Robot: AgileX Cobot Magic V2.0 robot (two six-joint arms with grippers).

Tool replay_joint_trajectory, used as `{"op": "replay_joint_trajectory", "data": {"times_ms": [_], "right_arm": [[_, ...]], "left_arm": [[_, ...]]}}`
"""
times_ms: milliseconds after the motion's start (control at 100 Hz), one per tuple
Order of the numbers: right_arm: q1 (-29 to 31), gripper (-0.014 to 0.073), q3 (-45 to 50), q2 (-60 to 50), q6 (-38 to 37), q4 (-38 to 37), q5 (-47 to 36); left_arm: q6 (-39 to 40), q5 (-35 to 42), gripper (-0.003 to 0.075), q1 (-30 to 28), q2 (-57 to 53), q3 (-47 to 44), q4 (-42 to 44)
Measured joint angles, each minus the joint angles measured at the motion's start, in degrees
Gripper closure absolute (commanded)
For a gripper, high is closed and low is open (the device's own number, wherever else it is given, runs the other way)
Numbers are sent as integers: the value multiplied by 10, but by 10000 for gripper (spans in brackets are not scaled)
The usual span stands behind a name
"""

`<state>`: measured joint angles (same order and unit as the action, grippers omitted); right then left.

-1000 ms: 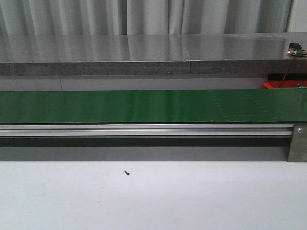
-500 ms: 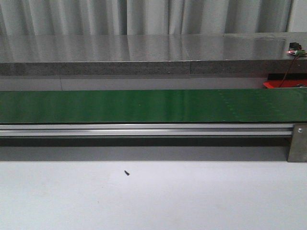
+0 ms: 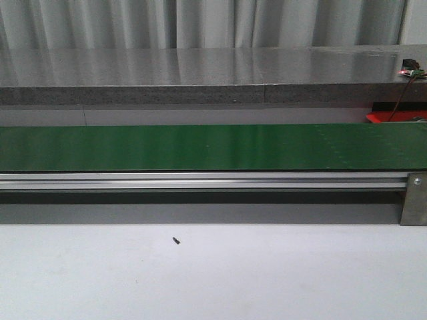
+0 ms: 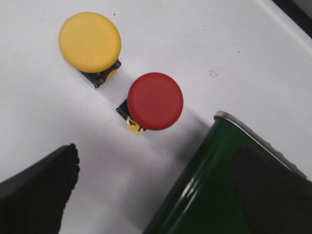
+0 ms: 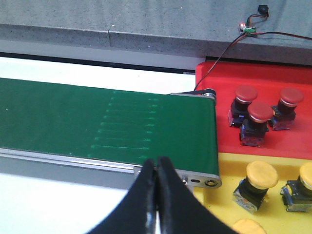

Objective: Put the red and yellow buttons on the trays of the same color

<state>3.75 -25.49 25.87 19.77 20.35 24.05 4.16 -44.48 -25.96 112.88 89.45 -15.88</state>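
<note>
Belt (image 3: pixel 200 147) seam marks have crept right; nothing on it. Left gripper (image 4: pixel 161 195) open by red button (image 4: pixel 155 101); right gripper (image 5: pixel 157 195) closed, empty.

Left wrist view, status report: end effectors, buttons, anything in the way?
Left end effector open, empty. Right end effector shut, empty. Yellow button and red button loose on the white table, beside the green belt. Nothing blocking them.

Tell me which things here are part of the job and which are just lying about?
Job: yellow button, red button, red tray, yellow tray, buttons already on the trays.
Lying about: green belt, wired circuit board, black speck.
</note>
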Motion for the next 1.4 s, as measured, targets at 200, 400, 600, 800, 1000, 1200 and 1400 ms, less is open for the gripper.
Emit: {"op": "replay_joint_trajectory", "data": {"times_ms": [200, 400, 600, 800, 1000, 1200, 1400], "right_arm": [[0, 662, 0, 0, 0, 0, 0], [0, 662, 0, 0, 0, 0, 0], [0, 662, 0, 0, 0, 0, 0], [0, 662, 0, 0, 0, 0, 0], [0, 662, 0, 0, 0, 0, 0], [0, 662, 0, 0, 0, 0, 0], [0, 662, 0, 0, 0, 0, 0]], "left_arm": [[6, 3, 101, 0, 59, 40, -4], [10, 19, 101, 0, 91, 65, -11], [10, 32, 174, 0, 103, 66, -19], [10, 34, 398, 0, 106, 67, -21], [10, 34, 494, 0, 106, 67, -23], [10, 29, 494, 0, 99, 67, -23], [5, -7, 494, 0, 48, 67, -21]]}}
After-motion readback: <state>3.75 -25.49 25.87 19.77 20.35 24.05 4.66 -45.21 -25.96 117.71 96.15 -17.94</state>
